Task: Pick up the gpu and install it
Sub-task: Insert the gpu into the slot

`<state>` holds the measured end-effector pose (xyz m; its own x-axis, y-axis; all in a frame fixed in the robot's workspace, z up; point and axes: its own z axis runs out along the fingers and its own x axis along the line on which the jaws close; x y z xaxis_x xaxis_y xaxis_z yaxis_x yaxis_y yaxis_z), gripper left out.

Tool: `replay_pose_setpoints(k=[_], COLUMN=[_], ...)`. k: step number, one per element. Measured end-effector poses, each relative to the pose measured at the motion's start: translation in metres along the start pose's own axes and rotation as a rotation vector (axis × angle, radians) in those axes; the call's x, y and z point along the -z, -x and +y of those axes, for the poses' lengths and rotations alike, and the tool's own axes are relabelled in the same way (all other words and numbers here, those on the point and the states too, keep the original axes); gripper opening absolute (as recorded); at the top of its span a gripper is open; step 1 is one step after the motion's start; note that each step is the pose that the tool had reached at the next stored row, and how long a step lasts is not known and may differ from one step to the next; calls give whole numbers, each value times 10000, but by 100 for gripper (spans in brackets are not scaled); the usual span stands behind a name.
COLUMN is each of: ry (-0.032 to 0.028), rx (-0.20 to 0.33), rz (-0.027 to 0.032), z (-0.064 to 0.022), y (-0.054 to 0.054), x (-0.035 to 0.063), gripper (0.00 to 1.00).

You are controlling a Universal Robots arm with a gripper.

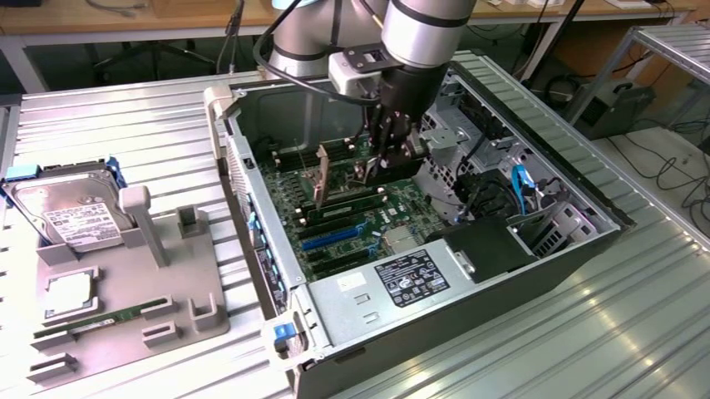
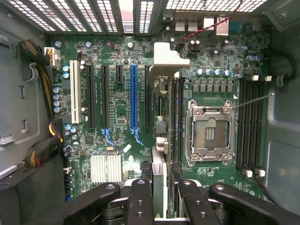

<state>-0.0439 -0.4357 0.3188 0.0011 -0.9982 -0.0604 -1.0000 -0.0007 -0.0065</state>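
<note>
My gripper (image 1: 377, 166) is down inside the open computer case (image 1: 577, 199), above the motherboard (image 1: 367, 220). It is shut on the gpu (image 1: 322, 174), which stands upright on its edge. In the wrist view the gpu (image 2: 161, 136) runs edge-on away from my gripper (image 2: 159, 190), and its silver end bracket (image 2: 166, 58) points at the case's rear wall. The card lies between a black expansion slot (image 2: 147, 96) and the memory slots (image 2: 178, 117). Whether its edge touches a slot I cannot tell.
A blue expansion slot (image 2: 134, 98) and the CPU socket (image 2: 211, 131) flank the card. The power supply (image 1: 411, 274) fills the case's near end. On the exterior view's left, a grey holder (image 1: 189, 291) carries a hard drive (image 1: 66, 216) and a RAM stick (image 1: 95, 320).
</note>
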Motion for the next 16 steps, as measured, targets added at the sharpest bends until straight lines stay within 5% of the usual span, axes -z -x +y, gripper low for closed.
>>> replay_pose_setpoints(k=[16], ry=[0], rx=[0], rz=[0], z=[6], y=[-5], x=[-36], gripper=[26])
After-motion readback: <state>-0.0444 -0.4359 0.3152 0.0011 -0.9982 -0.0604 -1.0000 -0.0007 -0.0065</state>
